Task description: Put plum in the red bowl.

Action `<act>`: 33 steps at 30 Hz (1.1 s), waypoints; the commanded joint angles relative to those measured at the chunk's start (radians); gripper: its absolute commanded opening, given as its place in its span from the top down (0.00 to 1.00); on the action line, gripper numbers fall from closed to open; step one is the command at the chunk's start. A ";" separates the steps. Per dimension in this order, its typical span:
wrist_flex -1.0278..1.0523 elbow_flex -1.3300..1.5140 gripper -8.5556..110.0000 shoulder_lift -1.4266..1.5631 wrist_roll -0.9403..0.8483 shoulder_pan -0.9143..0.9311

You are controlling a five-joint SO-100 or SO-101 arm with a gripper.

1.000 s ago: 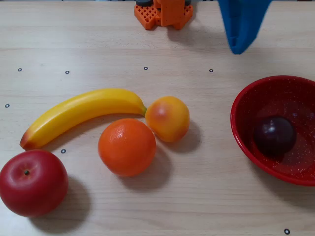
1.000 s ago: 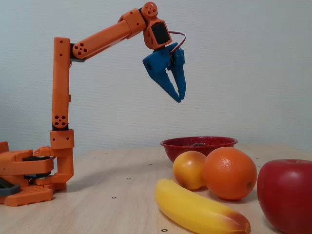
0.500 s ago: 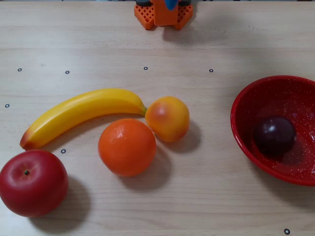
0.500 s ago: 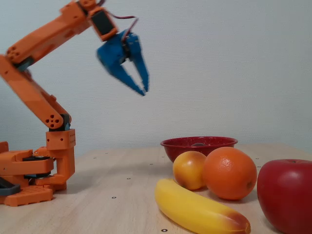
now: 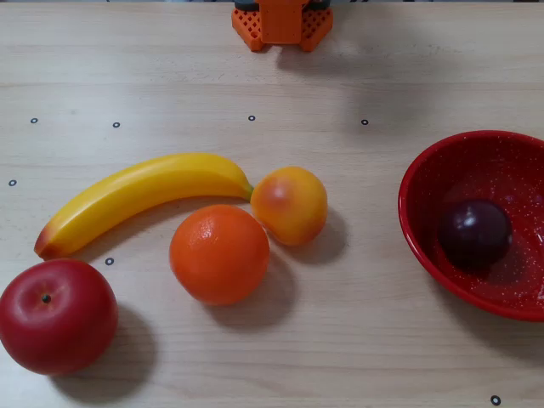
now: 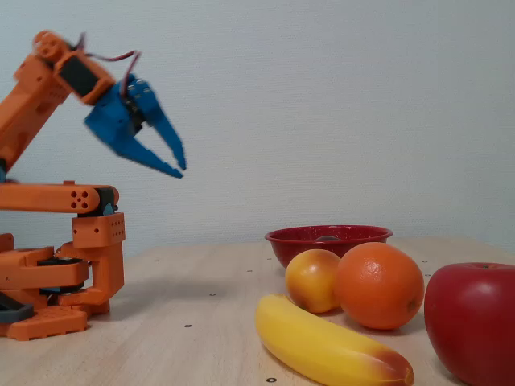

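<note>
Four fruits lay on the worktop [image 5: 399, 68], taken from left to right in the overhead view. At the lower left sat the apple [image 5: 56, 315], with the banana [image 5: 140, 197] curving above it. Next came the orange [image 5: 219, 253], and just beside it, touching or nearly so, the peach [image 5: 289, 205], whose upper left met the banana's tip. Well apart from these, at the right edge, stood the bowl [image 5: 416, 223], partly cut off by the frame. The plum [image 5: 474, 234] rested inside it, on the speckled floor of the bowl.

Only the orange base [image 5: 281, 23] of the arm showed at the top of that view; the fingers were out of it.

In the fixed view the arm [image 6: 56, 241] stood folded back at the far left, its base on the worktop. The fingers [image 6: 178, 166] hung high in the air beside it, blue, pointing down and to the right, slightly parted and holding nothing. Far to their right and much lower sat the bowl [image 6: 328, 241], where only a dark sliver of the plum [image 6: 327, 238] peeked over the rim. Nearer the camera lay the banana [image 6: 330, 346], the peach [image 6: 312, 280], the orange [image 6: 379, 285] and the apple [image 6: 472, 322].
</note>
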 commanded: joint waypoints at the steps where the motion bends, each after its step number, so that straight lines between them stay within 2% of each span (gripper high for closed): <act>1: -0.018 0.029 0.93 0.048 0.000 0.018; 7: -0.095 0.158 0.93 0.163 0.002 0.017; 20: -0.561 0.692 0.93 0.287 0.061 0.011; 33: -0.614 0.927 0.93 0.287 0.155 0.006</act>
